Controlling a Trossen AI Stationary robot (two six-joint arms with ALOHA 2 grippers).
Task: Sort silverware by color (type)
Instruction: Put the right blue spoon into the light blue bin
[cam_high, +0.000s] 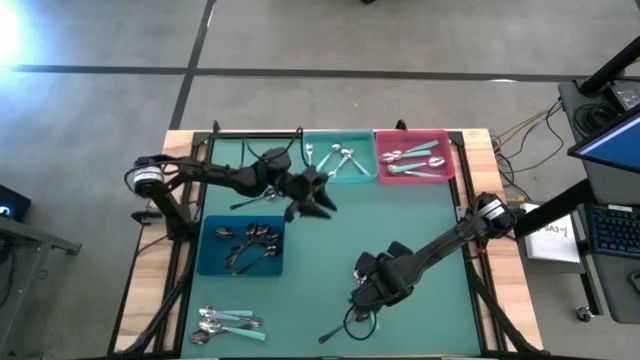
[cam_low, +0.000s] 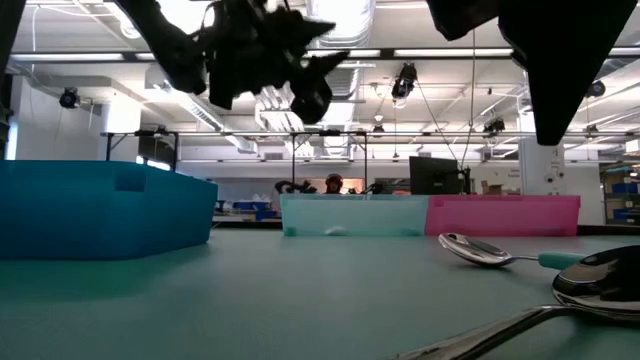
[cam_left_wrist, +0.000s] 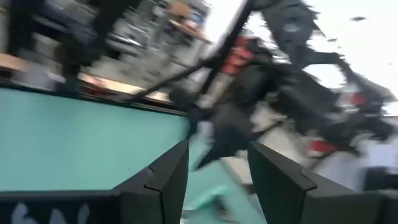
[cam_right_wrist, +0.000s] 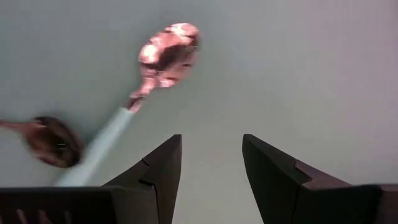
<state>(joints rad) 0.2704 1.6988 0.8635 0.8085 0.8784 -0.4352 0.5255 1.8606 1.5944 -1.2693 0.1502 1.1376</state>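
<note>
Lower left of the high view: a small heap of spoons (cam_high: 228, 322) on the teal mat (cam_high: 400, 220), silver bowls and mint-teal handles mixed, well apart from both claws

Just above that heap: blue bin (cam_high: 212, 262) with dark spoons (cam_high: 250, 245) inside

Upper centre-left: left gripper (cam_high: 318, 203) raised over bare mat, between the blue bin and the teal bin (cam_high: 368, 176), fingers released and spread with nothing between them, as seen in the left wrist view (cam_left_wrist: 214, 177); nearest spoon a loose dark-handled one on the mat just to the left, under the left arm

Top centre: teal bin holding shiny silver spoons (cam_high: 335, 158); touching its right side, pink bin (cam_high: 381, 160) with mint-handled spoons (cam_high: 415, 160) lying across it

Lower centre-right: right gripper (cam_high: 362, 300) low over the mat, fingers parted and empty, as seen in the right wrist view (cam_right_wrist: 210, 168)

Ahead of those fingertips, close but apart: a mint-handled spoon (cam_right_wrist: 158, 62) flat on the mat, bowl farther from the claw, handle running back past one finger; beside that handle, a dark spoon (cam_right_wrist: 56, 142), also not touched

Low view, right side of frame: same two loose spoons in the foreground, the mint-handled one (cam_low: 490, 252) behind, the dark one (cam_low: 600, 280) nearer the lens
</note>
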